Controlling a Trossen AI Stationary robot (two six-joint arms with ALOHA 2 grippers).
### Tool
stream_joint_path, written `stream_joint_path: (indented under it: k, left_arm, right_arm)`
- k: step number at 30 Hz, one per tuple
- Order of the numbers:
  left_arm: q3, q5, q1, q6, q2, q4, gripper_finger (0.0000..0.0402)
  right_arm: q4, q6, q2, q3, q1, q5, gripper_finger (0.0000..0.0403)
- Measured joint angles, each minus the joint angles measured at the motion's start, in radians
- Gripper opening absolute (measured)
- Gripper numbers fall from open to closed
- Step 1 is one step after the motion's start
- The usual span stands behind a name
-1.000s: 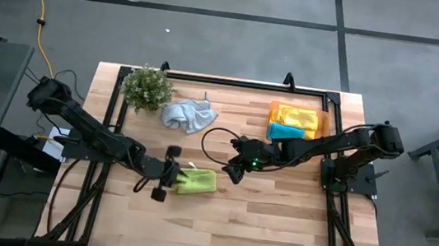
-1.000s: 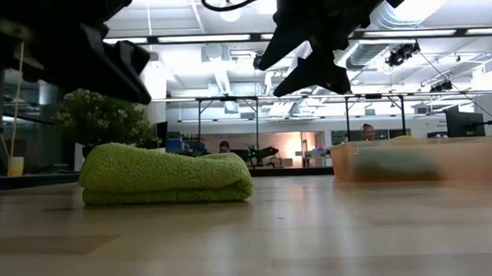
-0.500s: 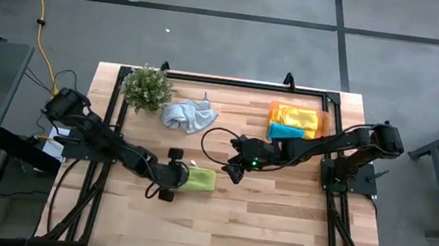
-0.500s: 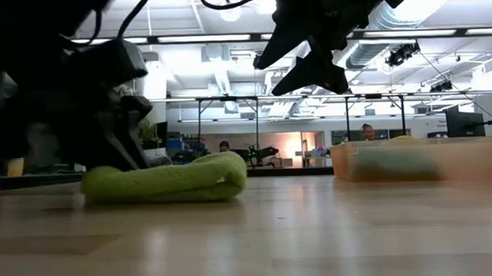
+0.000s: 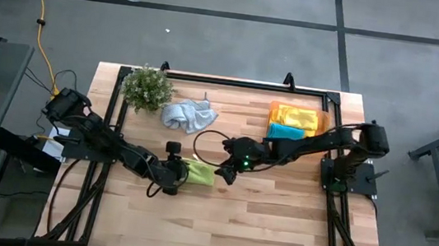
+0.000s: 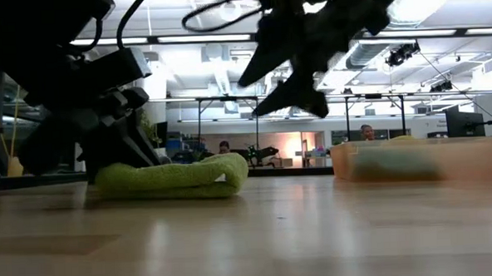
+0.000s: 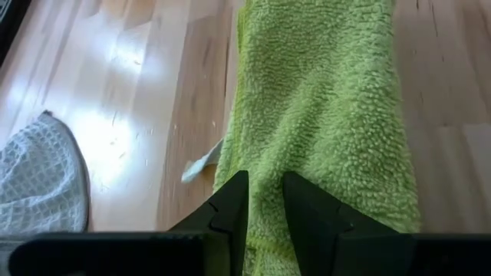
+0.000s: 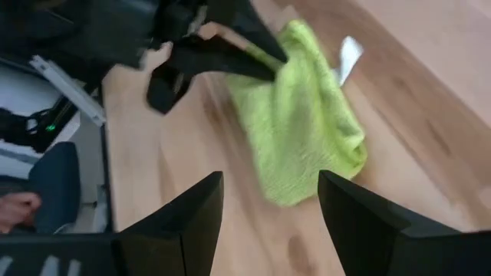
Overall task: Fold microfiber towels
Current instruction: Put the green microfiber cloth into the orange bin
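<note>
A folded lime green towel (image 5: 200, 173) lies on the table near its middle; it also shows in the low view (image 6: 174, 176). My left gripper (image 5: 178, 175) is at the towel's left end, nearly shut, on top of it (image 7: 265, 222). My right gripper (image 5: 225, 172) hovers open just past the towel's right end, above the table (image 6: 287, 80); the towel (image 8: 307, 146) shows beyond its spread fingers. A pale grey-blue towel (image 5: 187, 117) lies crumpled on the table farther back. Yellow towels (image 5: 296, 115) and a teal towel (image 5: 286, 132) lie in the orange tray (image 5: 325, 118). My left gripper presses down on the lime green towel's left end (image 7: 265, 201) with its two fingers (image 7: 230, 215). It holds nothing. The fingers come from the table's left, slanting down, and point along the towel. The towel lies on the table, its left end squashed low (image 6: 106, 173).
A small green plant (image 5: 147, 87) stands at the table's far left. The orange tray sits at the far right. Bare wood (image 5: 233, 224) lies toward the near edge. People show in the room behind the table (image 6: 367, 133).
My left gripper has come down and toward the table's right onto the lime green towel's left end. That end has been squashed flat and pushed a little to the right. My right gripper has moved left, toward the towel's right end.
</note>
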State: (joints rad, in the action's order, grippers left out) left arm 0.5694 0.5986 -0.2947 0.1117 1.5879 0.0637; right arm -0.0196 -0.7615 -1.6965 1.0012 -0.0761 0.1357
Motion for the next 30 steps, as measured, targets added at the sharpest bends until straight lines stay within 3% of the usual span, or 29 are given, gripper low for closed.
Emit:
stream_joint_path:
  k: [20,27,30]
  left_arm:
    - [0.0,-0.041,0.007,0.043,0.0,-0.01,0.0074]
    - [0.0,-0.04,0.007,0.069,0.0,-0.015,0.0074]
    - [0.0,-0.04,0.007,0.069,0.0,-0.015,0.0074]
  right_arm:
    - [-0.342,0.184,-0.269,0.0,0.076,0.045,0.0206]
    - [-0.364,0.251,-0.319,0.0,0.076,-0.026,0.0206]
    - [-0.389,0.274,-0.342,0.0,0.071,0.004,0.0206]
